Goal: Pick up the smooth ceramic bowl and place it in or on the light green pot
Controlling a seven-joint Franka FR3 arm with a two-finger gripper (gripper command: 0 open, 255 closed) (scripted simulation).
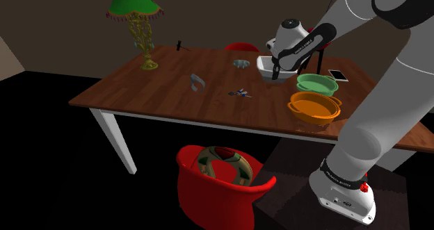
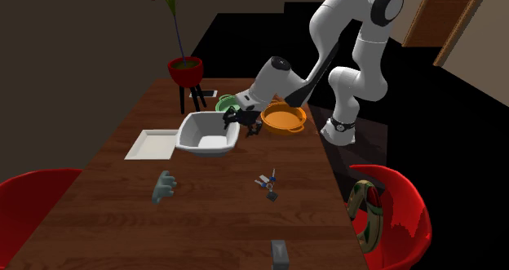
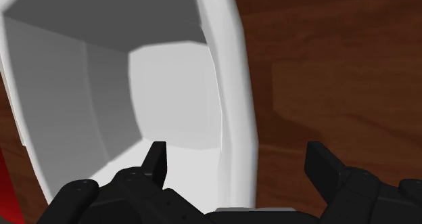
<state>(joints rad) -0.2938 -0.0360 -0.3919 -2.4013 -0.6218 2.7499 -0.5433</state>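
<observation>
Bowl, white, square-sided: sits on wooden surface, centre of second exterior frame. Jaws released, straddling the bowl's right-hand wall, one finger inside, one outside, neither touching. Behind it, upper centre: green pot, with orange pot just beside.

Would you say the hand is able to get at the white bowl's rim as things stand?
Probably yes: the open hand straddles one wall of the white bowl, one finger inside and one outside over the table, and nothing else stands between them.
</observation>
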